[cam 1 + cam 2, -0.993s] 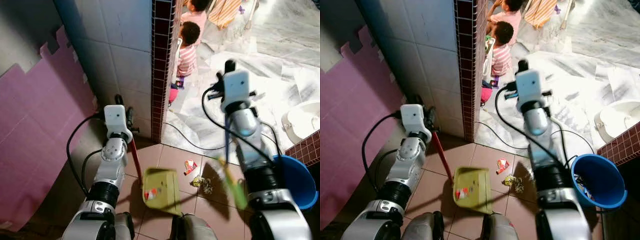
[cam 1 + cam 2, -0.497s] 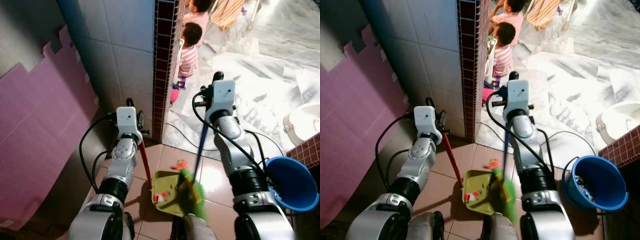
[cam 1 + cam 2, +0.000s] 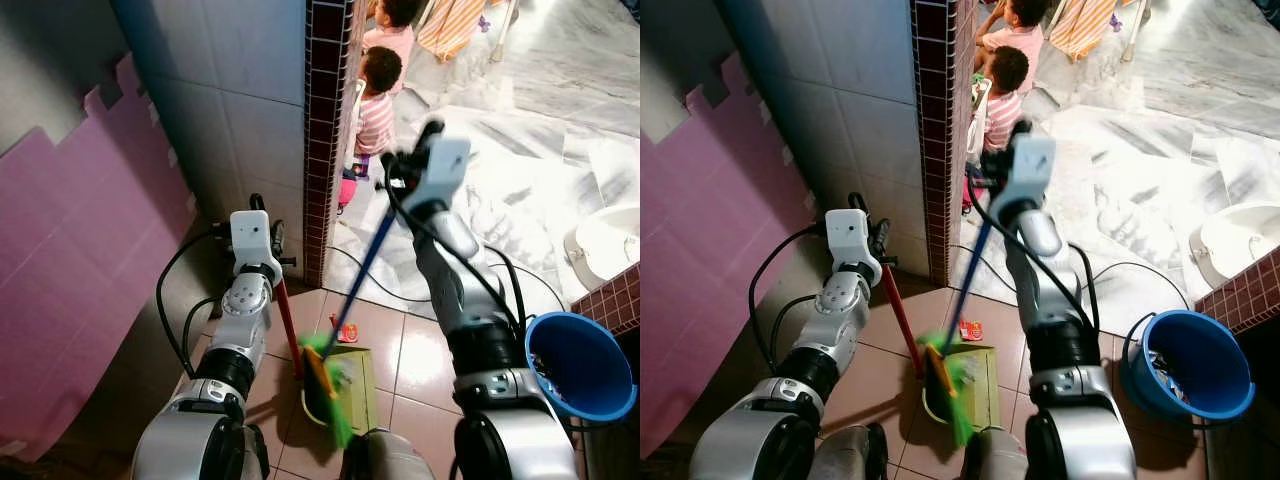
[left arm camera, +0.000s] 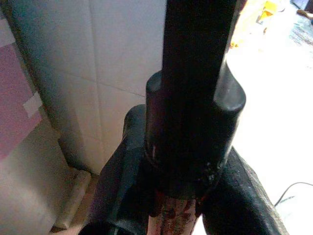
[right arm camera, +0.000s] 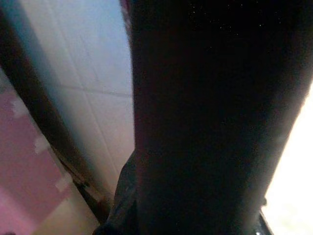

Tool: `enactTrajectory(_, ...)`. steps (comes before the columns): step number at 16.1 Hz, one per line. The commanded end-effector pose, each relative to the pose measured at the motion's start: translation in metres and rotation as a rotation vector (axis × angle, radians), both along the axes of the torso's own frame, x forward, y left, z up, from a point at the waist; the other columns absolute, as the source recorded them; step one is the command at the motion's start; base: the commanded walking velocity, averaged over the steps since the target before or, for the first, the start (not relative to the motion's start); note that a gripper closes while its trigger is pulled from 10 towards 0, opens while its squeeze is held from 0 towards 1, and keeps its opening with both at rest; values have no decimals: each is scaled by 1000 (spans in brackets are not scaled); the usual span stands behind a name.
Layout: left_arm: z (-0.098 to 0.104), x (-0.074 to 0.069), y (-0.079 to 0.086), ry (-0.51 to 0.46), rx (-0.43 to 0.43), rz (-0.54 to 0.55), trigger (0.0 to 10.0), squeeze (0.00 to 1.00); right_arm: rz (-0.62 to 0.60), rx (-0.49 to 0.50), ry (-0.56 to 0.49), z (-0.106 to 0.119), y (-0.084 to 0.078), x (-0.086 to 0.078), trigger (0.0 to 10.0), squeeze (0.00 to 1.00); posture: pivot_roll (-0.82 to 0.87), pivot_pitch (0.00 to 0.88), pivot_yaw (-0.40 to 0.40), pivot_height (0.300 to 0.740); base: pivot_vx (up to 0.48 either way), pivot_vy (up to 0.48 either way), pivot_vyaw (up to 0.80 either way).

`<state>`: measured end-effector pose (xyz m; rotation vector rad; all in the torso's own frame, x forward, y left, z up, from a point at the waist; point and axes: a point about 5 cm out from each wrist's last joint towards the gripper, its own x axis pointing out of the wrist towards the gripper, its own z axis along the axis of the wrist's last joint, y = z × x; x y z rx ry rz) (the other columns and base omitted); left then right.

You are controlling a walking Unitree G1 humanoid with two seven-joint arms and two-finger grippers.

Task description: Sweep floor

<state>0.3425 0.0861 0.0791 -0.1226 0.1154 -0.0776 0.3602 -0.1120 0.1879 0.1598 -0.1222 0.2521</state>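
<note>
My right gripper is shut on the top of a broom with a blue handle. The broom leans down to the left, and its green bristles lie across the left part of the green dustpan. My left gripper is shut on the black cap of the dustpan's red handle and holds the pan upright on the brown tiles. A red wrapper lies on the tile at the pan's far edge. What is inside the pan is hidden by the bristles.
A blue bucket with rubbish stands at my right. A tiled wall corner rises just ahead and a pink foam mat leans at the left. Two children sit beyond the doorway on the marble floor, near a black cable and a white basin.
My right arm swung left, tilting the broom; the bristles swept from right of the dustpan across onto it. The yellow scrap on the tile is gone from sight. The left arm held still.
</note>
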Motion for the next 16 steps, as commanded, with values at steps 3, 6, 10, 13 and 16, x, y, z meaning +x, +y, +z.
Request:
enactTrajectory(3,-7,-2,-1,40,-18,4,10000,0,-22,-42,-197,37,-7,0,10000,0,-83,99,11,740,0,0,0)
enactTrajectory(6,-6,-1,0,37,-19,4,10000,0,-50,-95,-318,60,-15,-2,10000,0,-88,96,14,740,0,0,0)
enactTrajectory(10,-2,0,1,-3,-36,6,10000,0,-134,-133,-389,74,-30,-1,10000,0,-81,95,17,740,0,0,0)
enactTrajectory(13,0,0,3,-25,-43,10,10000,0,-221,-207,-422,71,-45,-5,10000,0,-76,93,13,740,0,0,0)
enactTrajectory(16,-2,-1,3,-26,-34,4,10000,0,-241,-251,-373,50,-49,-8,10000,0,-72,91,13,740,0,0,0)
